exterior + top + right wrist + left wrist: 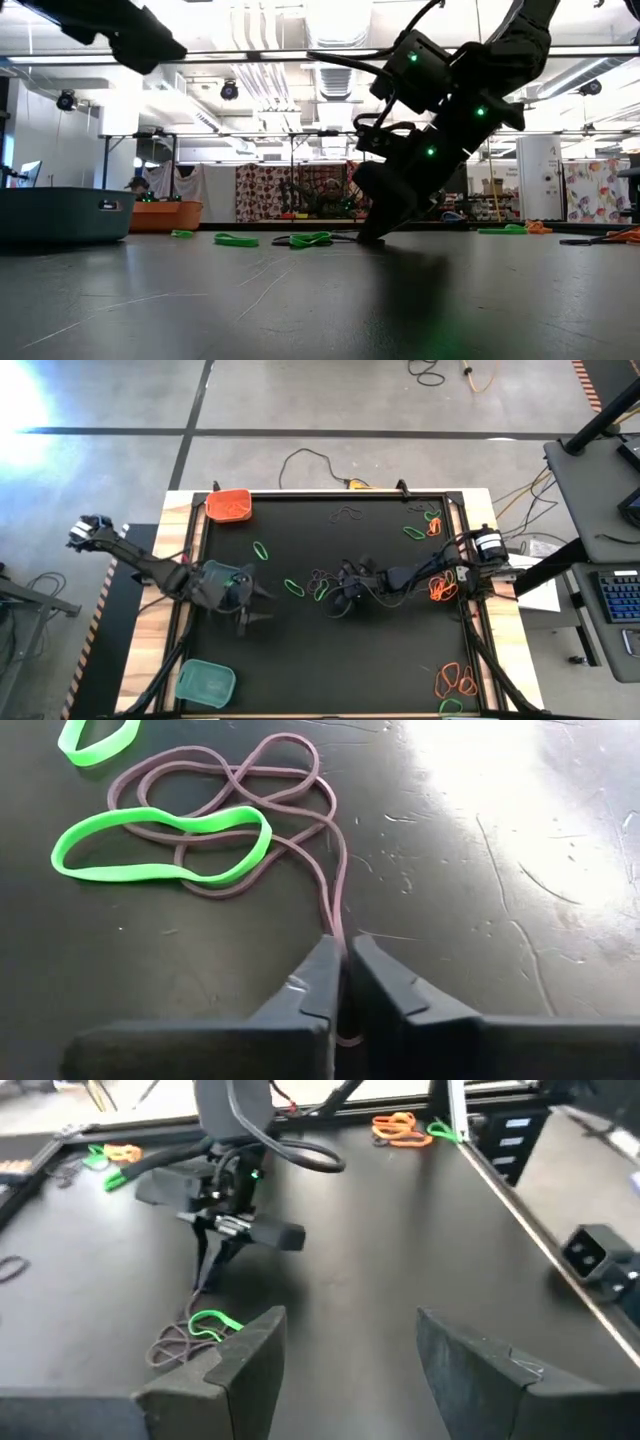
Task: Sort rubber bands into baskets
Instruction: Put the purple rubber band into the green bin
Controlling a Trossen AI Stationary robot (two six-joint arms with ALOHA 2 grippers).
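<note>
The right gripper (343, 965) is down on the black mat (380, 650) near the table's centre, its fingers pinched together on two side-by-side strands of a dark rubber band (240, 810) that lies in tangled loops on the mat; in the high view that tangle sits at about nine o'clock from the gripper, toward the left arm. A bright green band (160, 845) lies across those dark loops, and this is the main hazard: if the gripper lifts, the dark band will probably drag the green one up with it (or fling it off sideways as the loops tighten), and the two colours could end up in one basket. The grip itself looks thin, just two strands at the fingertips, so it could slip out as the band stretches. The left gripper (350, 1355) waits with its fingers apart, just beside the teal basket (222, 582) at nine o'clock from the tangle. The orange basket (229, 505) stands at the mat's eleven o'clock corner and a second teal basket (205, 684) at seven o'clock, both well apart from the held band.
</note>
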